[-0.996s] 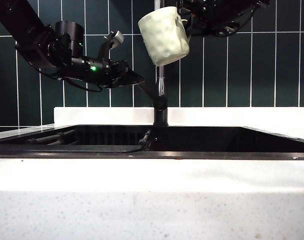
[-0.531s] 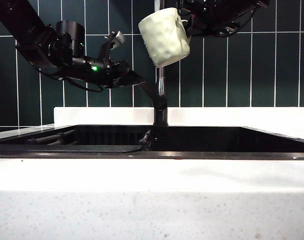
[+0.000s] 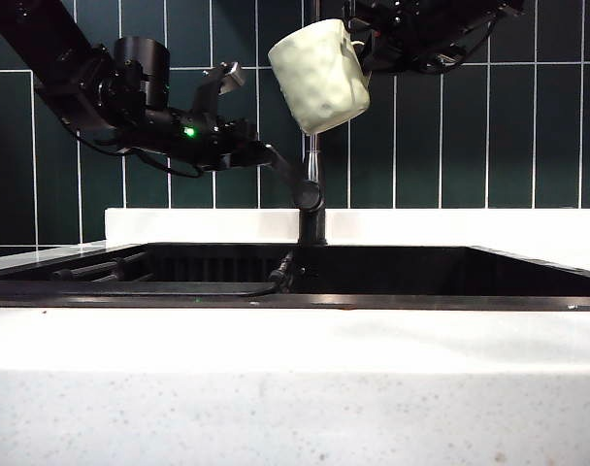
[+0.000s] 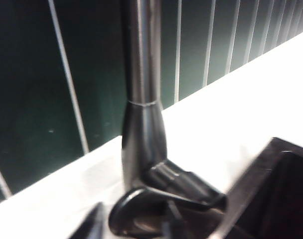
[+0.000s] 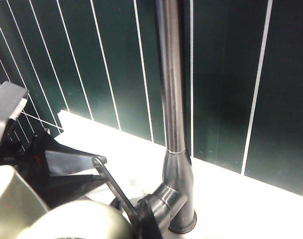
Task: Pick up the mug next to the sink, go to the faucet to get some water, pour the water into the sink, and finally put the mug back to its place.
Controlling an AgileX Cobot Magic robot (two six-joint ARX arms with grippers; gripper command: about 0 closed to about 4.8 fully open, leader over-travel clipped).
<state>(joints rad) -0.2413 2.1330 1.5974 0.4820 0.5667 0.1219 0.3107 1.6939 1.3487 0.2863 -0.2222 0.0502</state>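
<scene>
**Mug held high at the faucet, left gripper at the lever**

In the exterior view you see the right gripper (image 3: 361,44) at the top, clamped on the mug (image 3: 319,75), which hangs tilted in front of the faucet (image 3: 312,175) pipe, well above the sink (image 3: 373,277). The left gripper (image 3: 276,160) reaches in from the left, its tip at the faucet's lever, just above the base. No stream shows here.

In the left wrist view you look straight at the faucet (image 4: 141,114) — pipe, flared base and the angled lever (image 4: 186,186). Only dark finger (image 4: 91,226) tips show at the picture's edge, blurred, so you cannot tell how far apart the jaws stand.

In the right wrist view the mug (image 5: 72,221) rim sits close to the camera, the faucet (image 5: 172,124) rises behind it, and the left gripper (image 5: 99,160) lies beside the lever — touching or not, you cannot tell.
</scene>
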